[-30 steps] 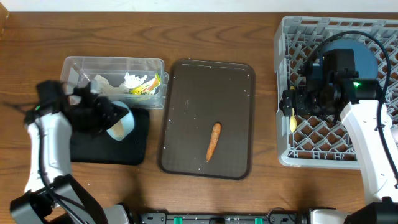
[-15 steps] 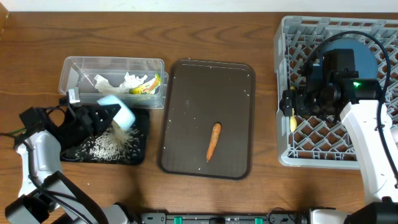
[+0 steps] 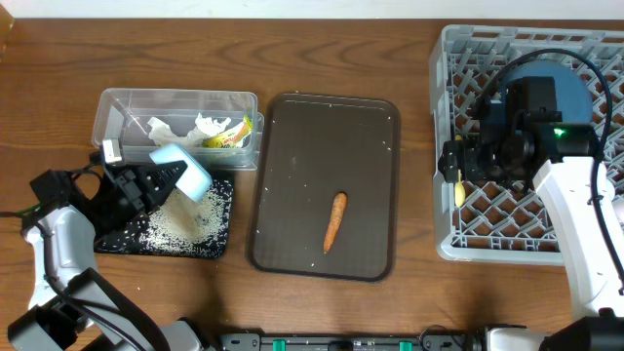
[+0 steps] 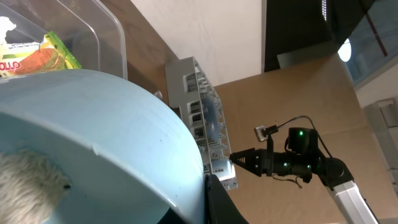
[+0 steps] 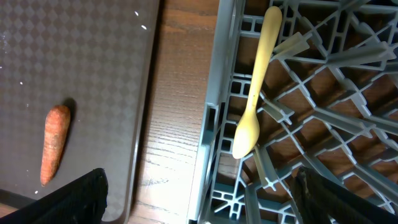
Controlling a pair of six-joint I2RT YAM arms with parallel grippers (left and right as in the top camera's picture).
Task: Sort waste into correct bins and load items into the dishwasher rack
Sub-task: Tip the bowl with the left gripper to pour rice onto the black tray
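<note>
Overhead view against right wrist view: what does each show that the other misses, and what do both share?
Only overhead: the left gripper holding a light blue cup tilted over a shallow black tray strewn with white rice, a clear plastic tub, a dark blue round plate. Only right wrist: the full length of the pale yellow spoon lying on the lattice. Both: the short orange carrot on the brown serving tray, the grey plastic crate rack.

An orange carrot [image 3: 335, 221], light blue cup [image 3: 185, 171], white rice [image 3: 175, 219], black tray [image 3: 223, 200]
</note>
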